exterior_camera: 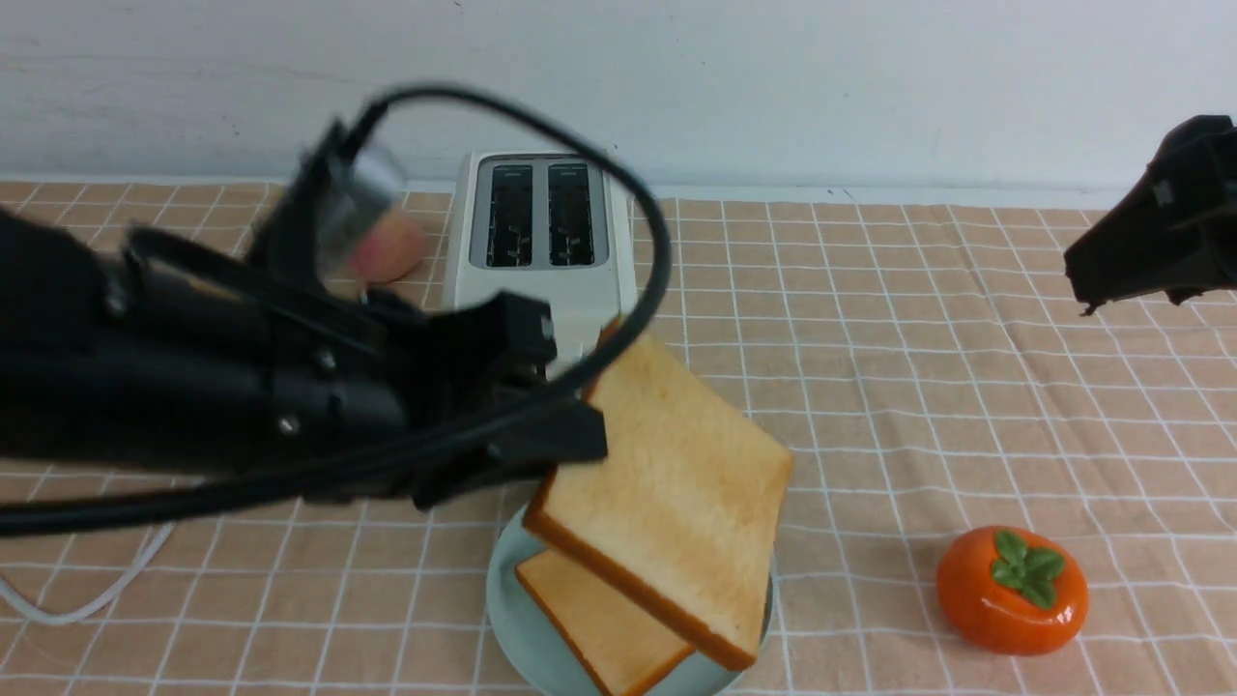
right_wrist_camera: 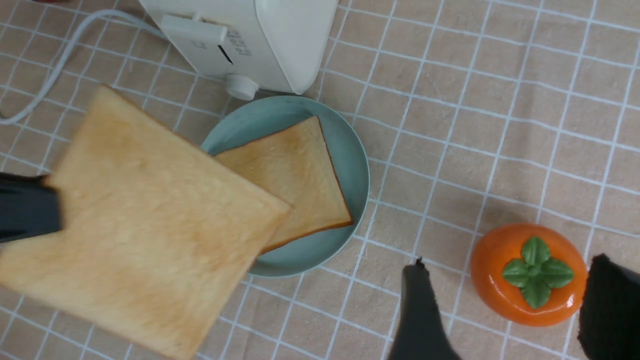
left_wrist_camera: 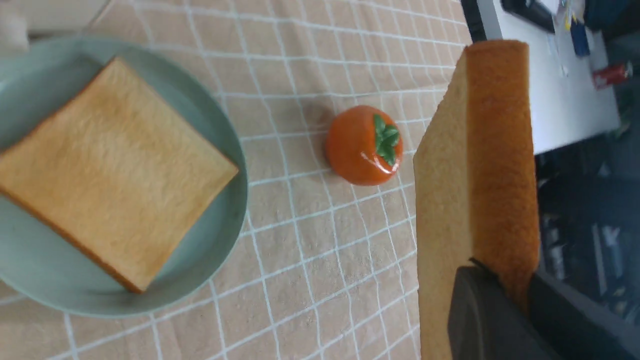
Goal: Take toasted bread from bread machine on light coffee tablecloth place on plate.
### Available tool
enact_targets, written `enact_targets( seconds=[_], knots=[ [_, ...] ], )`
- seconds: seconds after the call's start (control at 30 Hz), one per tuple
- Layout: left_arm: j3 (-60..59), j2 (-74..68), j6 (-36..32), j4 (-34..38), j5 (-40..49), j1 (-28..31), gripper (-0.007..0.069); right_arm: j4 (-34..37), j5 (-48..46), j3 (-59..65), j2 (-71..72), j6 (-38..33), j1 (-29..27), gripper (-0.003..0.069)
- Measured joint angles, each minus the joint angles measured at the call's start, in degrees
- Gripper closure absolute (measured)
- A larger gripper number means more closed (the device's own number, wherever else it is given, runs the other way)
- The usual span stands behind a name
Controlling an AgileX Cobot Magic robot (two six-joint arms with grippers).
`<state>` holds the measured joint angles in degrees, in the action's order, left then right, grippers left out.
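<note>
front view: left gripper [exterior_camera: 580, 435] grips tilted toast slice [exterior_camera: 676, 483] above plate [exterior_camera: 512, 619].

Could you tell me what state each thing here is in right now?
Left gripper: shut on a toast slice
Held toast: raised, tilted
Other toast: lying on plate
Plate: partly covered by toast
Toaster: both slots empty
Right gripper: open, holding nothing

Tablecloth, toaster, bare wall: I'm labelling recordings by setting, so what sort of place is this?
Probably a tabletop staged as a breakfast spot for robot work: a toaster, a gridded tablecloth, and toast held in the left arm's jaws.
</note>
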<state>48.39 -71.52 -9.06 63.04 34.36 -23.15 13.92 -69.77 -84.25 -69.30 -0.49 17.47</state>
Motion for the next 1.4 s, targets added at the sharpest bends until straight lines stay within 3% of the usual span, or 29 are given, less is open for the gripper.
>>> enact_targets(
  seconds=[0.07, 0.1, 0.17, 0.2, 0.27, 0.4, 0.53, 0.67, 0.73, 0.9, 0.97, 1.03, 1.13, 1.27, 1.4],
  knots=[
    [-5.7, -4.5, -7.1, 11.8, -5.9, 0.0, 0.0578, 0.5, 0.0, 0.0, 0.0, 0.0, 0.0, 0.0237],
    [-6.0, -4.9, -7.9, 13.9, -6.3, 0.0, 0.0578, 0.5, 0.0, 0.0, 0.0, 0.0, 0.0, 0.0237],
    [-7.6, -9.5, -20.7, 25.4, -8.9, 0.0, 0.0578, 0.5, 0.0, 0.0, 0.0, 0.0, 0.0, 0.0237],
    [-7.7, -9.8, -20.7, 26.2, -9.0, 0.0, 0.0578, 0.5, 0.0, 0.0, 0.0, 0.0, 0.0, 0.0237],
    [-7.7, -13.8, -34.1, 32.3, -10.2, 0.0, 0.0578, 0.5, 0.0, 0.0, 0.0, 0.0, 0.0, 0.0237],
    [-7.7, -17.5, -39.8, 34.4, -13.9, 0.0, 0.0578, 0.9, 0.0, 0.0, 0.0, 0.0, 0.0, 0.0237],
    [-7.7, -20.6, -40.4, 35.2, -15.8, 0.0, 0.0575, 0.9, -0.1, 0.0, 0.0, 0.0, 0.0, 0.0237],
    [-7.7, -21.1, -40.7, 35.5, -15.9, 0.0, 0.0524, 0.9, -0.1, 0.0, 0.0, 0.0, 0.0, 0.0237],
    [-7.7, -21.0, -41.7, 35.5, -16.7, 0.0, 0.0456, 0.9, -0.1, 0.0, 0.0, 0.0, 0.0, 0.0237],
    [-7.7, -17.9, -45.9, 35.5, -23.6, 0.0, 0.0146, 0.9, -0.1, 0.0, 0.0, 0.0, 0.0, 0.0237],
    [-7.7, -15.3, -47.5, 33.5, -25.7, 0.0, 0.0035, 0.9, -0.1, 0.0, 0.0, -0.1, 0.0, 0.0237],
    [-7.7, -11.9, -48.5, 29.7, -26.6, 0.0, -0.0016, 0.9, -0.1, 0.0, 0.0, -1.0, 0.0, 0.0239],
    [-7.7, -6.3, -46.7, 23.3, -26.4, 0.0, -0.0021, 0.2, 0.5, 0.7, 0.8, -1.5, 0.0, 0.0253],
    [-7.7, -0.7, -41.1, 15.3, -26.1, 0.0, 0.0055, -3.1, 5.0, 6.3, 5.9, -0.3, 0.0, 0.0291],
    [-7.6, 4.9, -36.4, -0.3, -22.1, 0.0, 0.027, -11.6, 18.2, 19.6, 18.2, 5.1, 0.0, 0.037]
  ],
)
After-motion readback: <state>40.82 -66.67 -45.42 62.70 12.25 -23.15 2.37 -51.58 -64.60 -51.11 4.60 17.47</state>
